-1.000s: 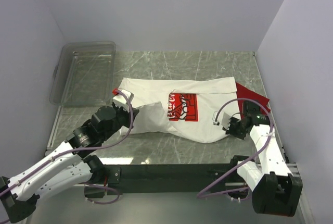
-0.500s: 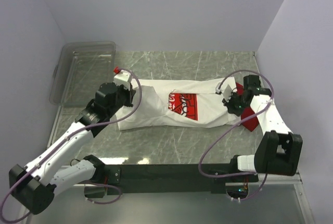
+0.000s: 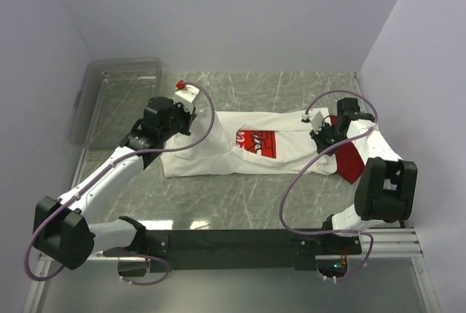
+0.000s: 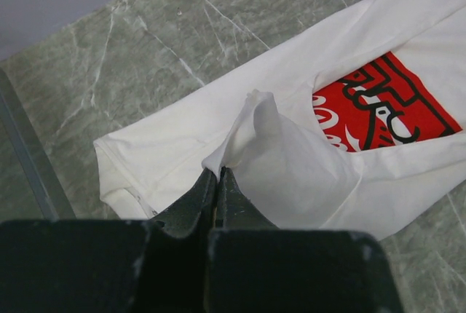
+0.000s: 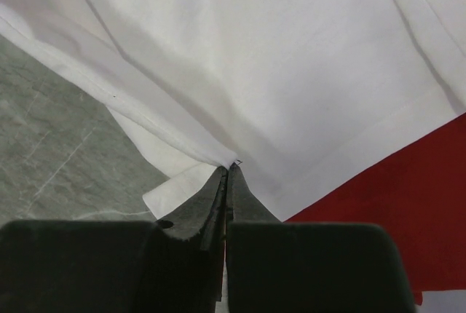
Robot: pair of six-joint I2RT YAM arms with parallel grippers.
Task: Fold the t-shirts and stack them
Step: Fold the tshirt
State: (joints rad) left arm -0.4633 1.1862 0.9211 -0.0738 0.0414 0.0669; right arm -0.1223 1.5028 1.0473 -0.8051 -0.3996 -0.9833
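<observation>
The white t-shirt (image 3: 240, 154) with a red square chest print (image 3: 256, 143) lies across the table's middle, its far side folded in as a strip and its near edge being folded in. My left gripper (image 3: 183, 119) is shut on the shirt's left edge, a pinch of white cloth (image 4: 251, 120) rising from its tips (image 4: 218, 171). My right gripper (image 3: 318, 137) is shut on the shirt's right edge (image 5: 218, 154) at its tips (image 5: 227, 169). The red t-shirt (image 3: 350, 159) lies partly under the white one at the right; it also shows in the right wrist view (image 5: 393, 196).
A clear plastic bin (image 3: 116, 100) stands at the back left, just left of my left arm. Grey walls close in the table on the left, back and right. The black rail (image 3: 240, 240) with the arm bases runs along the near edge.
Both grippers have carried the white shirt's near edge away from me and over the shirt, folding it lengthwise into a narrower band. More of the red shirt is uncovered at the right.
</observation>
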